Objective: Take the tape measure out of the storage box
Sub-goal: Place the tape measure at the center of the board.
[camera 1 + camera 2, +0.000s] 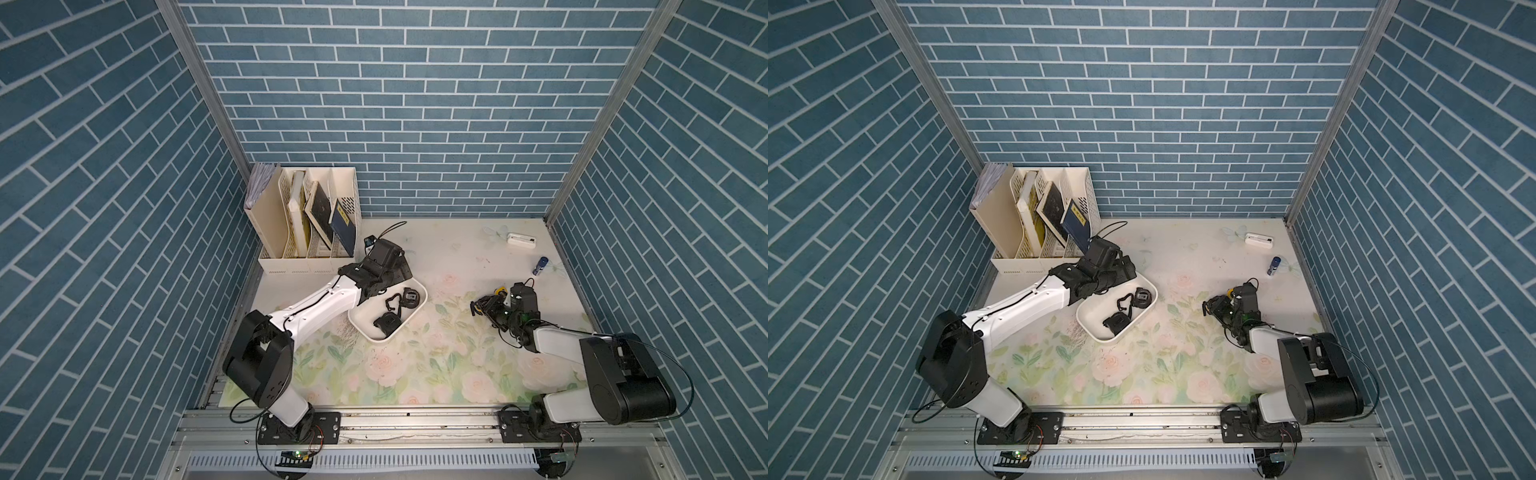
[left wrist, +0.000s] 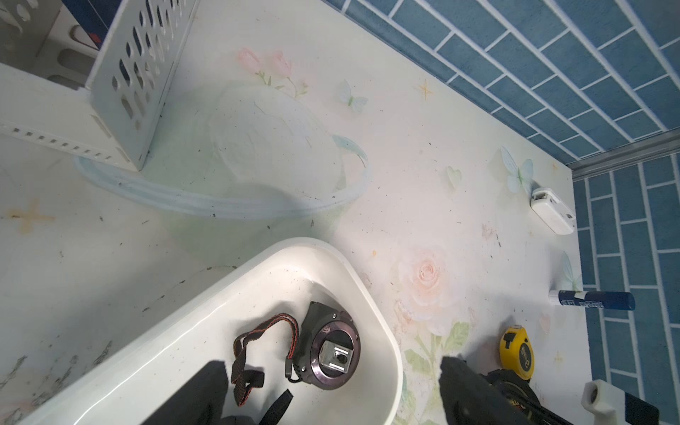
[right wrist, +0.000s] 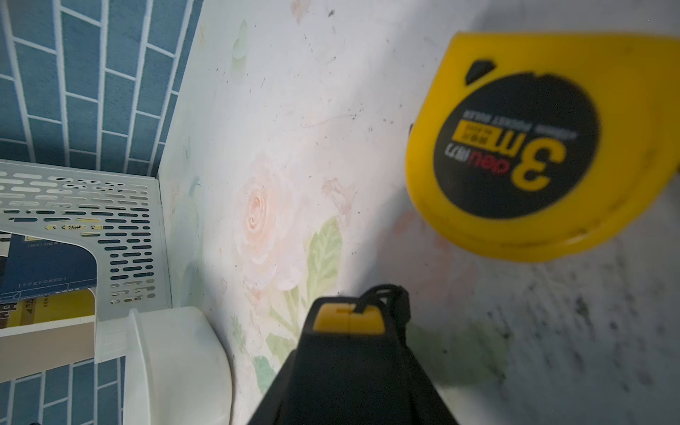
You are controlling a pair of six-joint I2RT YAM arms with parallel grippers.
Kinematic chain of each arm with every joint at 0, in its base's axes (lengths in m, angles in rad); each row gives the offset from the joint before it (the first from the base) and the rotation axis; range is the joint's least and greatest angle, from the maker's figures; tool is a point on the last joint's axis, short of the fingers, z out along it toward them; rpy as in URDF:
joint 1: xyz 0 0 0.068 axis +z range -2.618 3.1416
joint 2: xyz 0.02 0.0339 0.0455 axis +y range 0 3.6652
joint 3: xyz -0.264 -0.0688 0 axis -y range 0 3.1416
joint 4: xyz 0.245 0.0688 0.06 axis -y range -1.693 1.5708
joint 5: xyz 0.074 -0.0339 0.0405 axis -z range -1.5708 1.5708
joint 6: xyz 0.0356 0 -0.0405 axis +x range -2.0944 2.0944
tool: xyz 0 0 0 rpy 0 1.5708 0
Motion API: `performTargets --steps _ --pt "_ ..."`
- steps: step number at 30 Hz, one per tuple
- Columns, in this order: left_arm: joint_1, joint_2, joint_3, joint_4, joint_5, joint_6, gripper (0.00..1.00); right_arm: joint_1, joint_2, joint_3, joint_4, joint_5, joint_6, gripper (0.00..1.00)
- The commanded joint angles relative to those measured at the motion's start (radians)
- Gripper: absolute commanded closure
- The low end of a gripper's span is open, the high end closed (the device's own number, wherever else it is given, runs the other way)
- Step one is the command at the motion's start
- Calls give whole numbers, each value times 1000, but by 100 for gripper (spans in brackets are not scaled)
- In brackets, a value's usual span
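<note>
Now right hand (image 1: 483, 306) grips a black tape measure (image 3: 347, 319) (left hand (image 2: 331, 364) spread wide).

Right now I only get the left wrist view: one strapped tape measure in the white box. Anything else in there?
Observer: Yes. A second black tape measure lies in the storage box, nearer the arm bases than the strapped one.
Operator: The black thing beside the yellow tape measure?
Observer: A third tape measure, black with a yellow button, outside the box; the right gripper has its jaws closed on it.
Operator: What's in the slotted holder?
Observer: Books lean in the slots of the file holder.
</note>
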State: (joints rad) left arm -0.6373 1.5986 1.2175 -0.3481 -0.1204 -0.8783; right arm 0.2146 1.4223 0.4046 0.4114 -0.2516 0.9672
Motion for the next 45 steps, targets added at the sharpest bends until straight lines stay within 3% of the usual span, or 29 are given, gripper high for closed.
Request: performTargets --steps 1,8,12,29,45 --pt "-5 2 22 -31 -25 13 5 -4 3 -6 -60 14 16 78" --pt "-5 13 24 -35 -16 13 5 -4 -49 0 -116 42 -1 42" --pt "-6 11 22 -34 -17 12 5 -4 -63 5 -137 54 -7 30" --pt "-8 88 23 -62 -17 35 3 -4 -321 29 -349 216 -88 16" --pt "-40 185 67 -89 13 90 3 -4 -430 102 -425 288 -186 14"
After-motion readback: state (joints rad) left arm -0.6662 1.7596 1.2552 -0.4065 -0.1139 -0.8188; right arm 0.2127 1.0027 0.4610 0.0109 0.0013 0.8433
